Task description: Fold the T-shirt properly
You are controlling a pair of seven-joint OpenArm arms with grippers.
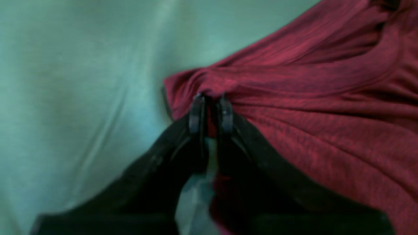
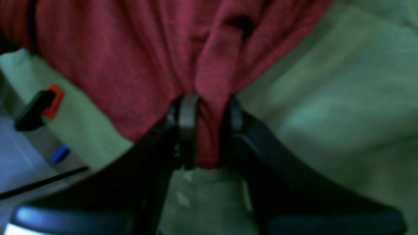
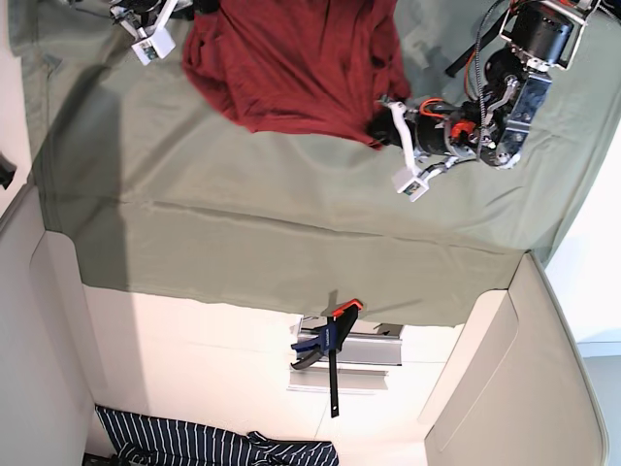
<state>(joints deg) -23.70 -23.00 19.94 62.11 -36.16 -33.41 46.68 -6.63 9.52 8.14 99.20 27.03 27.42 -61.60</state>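
The dark red T-shirt (image 3: 291, 63) lies bunched near the top of the green cloth in the base view. My left gripper (image 1: 211, 103) is shut on a corner of the T-shirt (image 1: 294, 98), with fabric pinched between its black fingers. That gripper (image 3: 376, 124) sits at the shirt's upper left edge seen from above. My right gripper (image 2: 207, 106) is shut on a gathered fold of the T-shirt (image 2: 130, 58), at the shirt's lower right corner from overhead. Folds radiate from both grips.
A green cloth (image 3: 243, 214) covers the table and hangs over its front edge. A clamp with an orange tip (image 3: 332, 340) is fixed below that edge, seen too as a clamp (image 2: 39, 107) from the right wrist. A striped cloth (image 3: 213, 449) lies at the bottom.
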